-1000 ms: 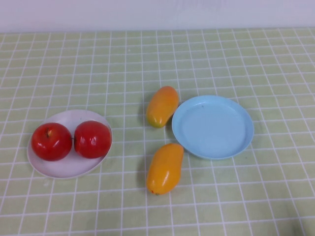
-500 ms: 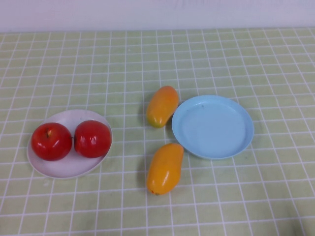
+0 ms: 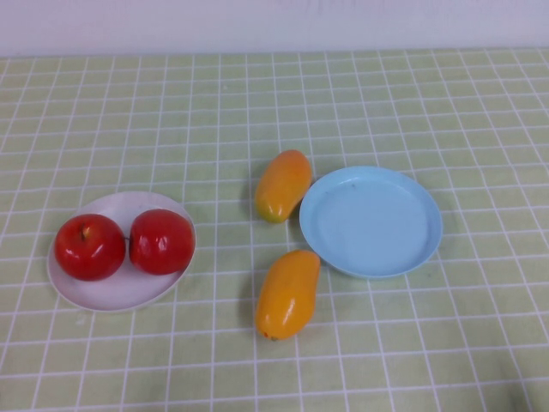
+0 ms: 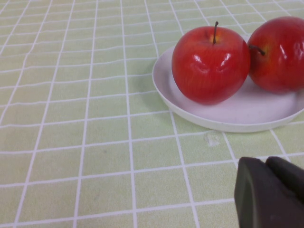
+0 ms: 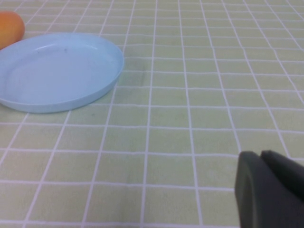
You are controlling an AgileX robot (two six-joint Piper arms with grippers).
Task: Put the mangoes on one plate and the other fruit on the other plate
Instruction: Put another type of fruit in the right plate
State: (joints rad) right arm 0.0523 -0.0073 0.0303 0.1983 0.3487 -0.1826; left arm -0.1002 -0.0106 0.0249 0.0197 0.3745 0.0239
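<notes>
Lying on the checked tablecloth (image 3: 386, 94) just off the left rim of the light blue plate (image 3: 371, 221), the two mangoes (image 3: 283, 185) were what remained of the task, since both red apples (image 3: 161, 242) already sat side by side on the white plate (image 3: 120, 292) on the robot's left. The farther mango had its long axis running diagonally, its upper end leaning toward the blue plate, and it sat just beside the rim; the nearer mango (image 3: 288, 293) lay on a similar slant, close under the plate's near-left edge. Neither arm showed in the high view. The right gripper (image 5: 268, 190) appeared only as a dark body at the corner of its wrist view, low over bare cloth with the blue plate ahead of it and a sliver of mango (image 5: 10, 28) past the plate's far side; whether its fingers were apart or together could not be told. The left gripper (image 4: 268, 192) showed likewise, facing the white plate and apples, its fingers equally impossible to judge. The right arm looked the likelier to reach the mangoes, though it would have to reach across or around the blue plate. The cloth around both fruits was open, and the blue plate lay empty.
</notes>
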